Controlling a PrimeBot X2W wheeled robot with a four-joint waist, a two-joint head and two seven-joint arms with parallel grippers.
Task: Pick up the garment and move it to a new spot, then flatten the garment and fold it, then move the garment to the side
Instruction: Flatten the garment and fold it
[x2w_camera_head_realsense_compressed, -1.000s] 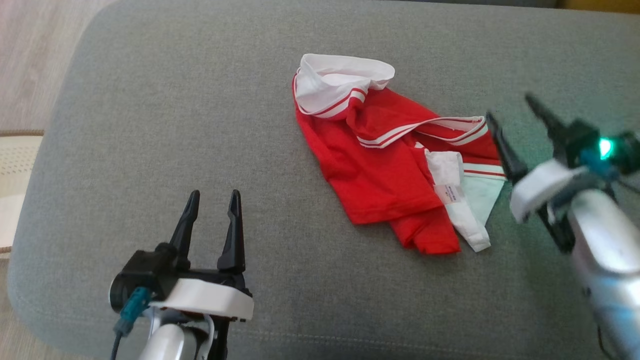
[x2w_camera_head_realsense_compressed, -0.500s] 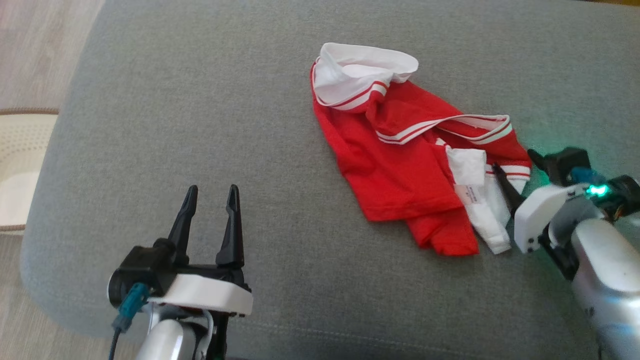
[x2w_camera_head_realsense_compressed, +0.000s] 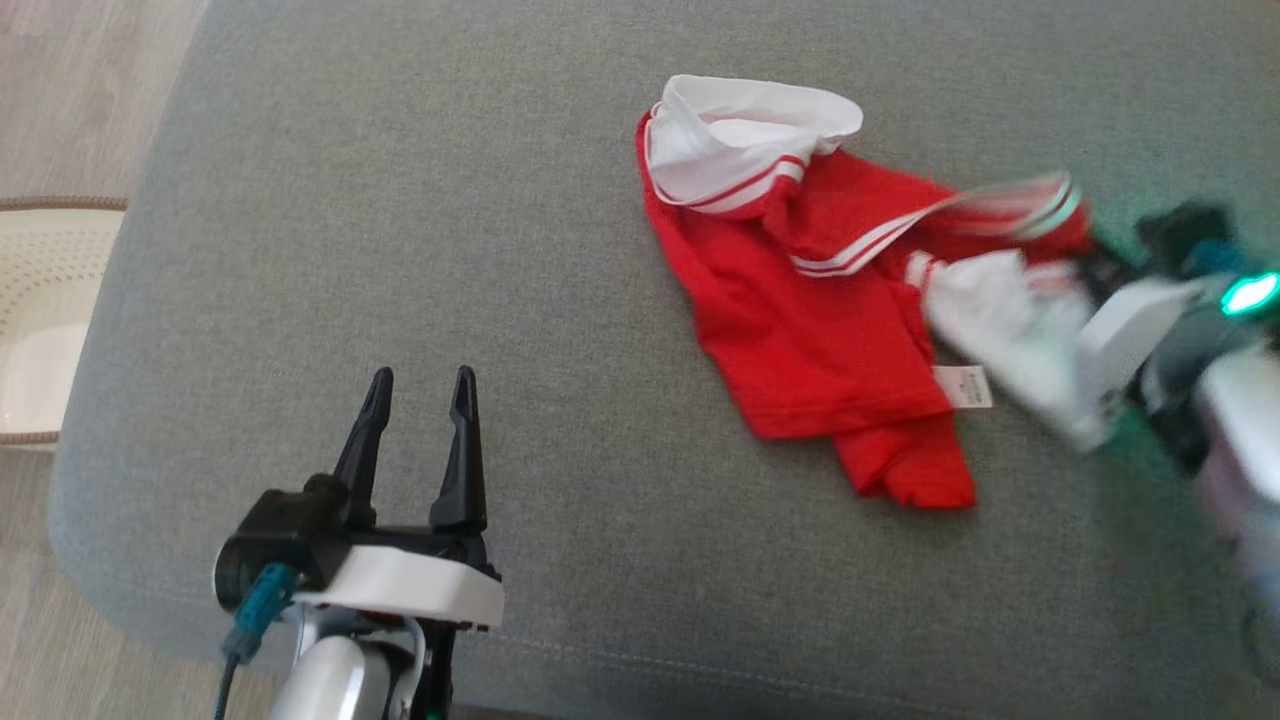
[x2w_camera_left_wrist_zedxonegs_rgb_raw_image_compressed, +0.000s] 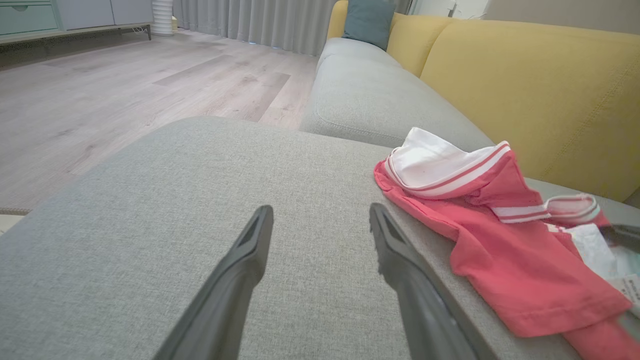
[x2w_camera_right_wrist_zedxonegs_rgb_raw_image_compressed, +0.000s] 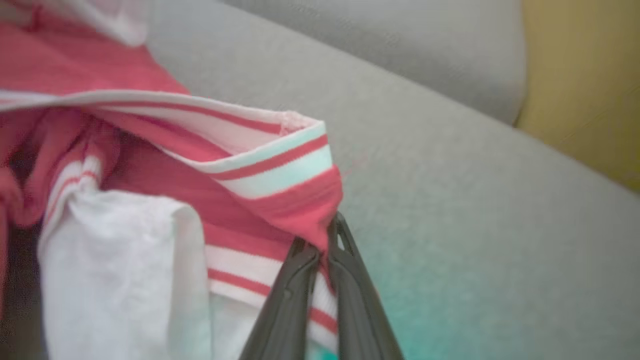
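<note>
Right gripper (x2w_camera_right_wrist_zedxonegs_rgb_raw_image_compressed: 325, 236) has clamped the striped edge of the garment (x2w_camera_head_realsense_compressed: 810, 340); left gripper (x2w_camera_head_realsense_compressed: 422, 385) gapes well apart.

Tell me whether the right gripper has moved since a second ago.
Yes. Judged against the white end of the garment, the right gripper has come down from beside it onto the striped right hem and shut on it.

Soft, even daylight, no hard shadows. Head view: right tool (x2w_camera_head_realsense_compressed: 1093, 272) and the garment (x2w_camera_head_realsense_compressed: 820, 320) edge beside it are motion-smeared, the rest is sharp. Green light (x2w_camera_head_realsense_compressed: 1250, 293) spills onto the sofa (x2w_camera_head_realsense_compressed: 400, 200). Right wrist view is soft, with a teal tint at the bottom. Left wrist view is crisp, with wide-angle stretch at the edges.
</note>
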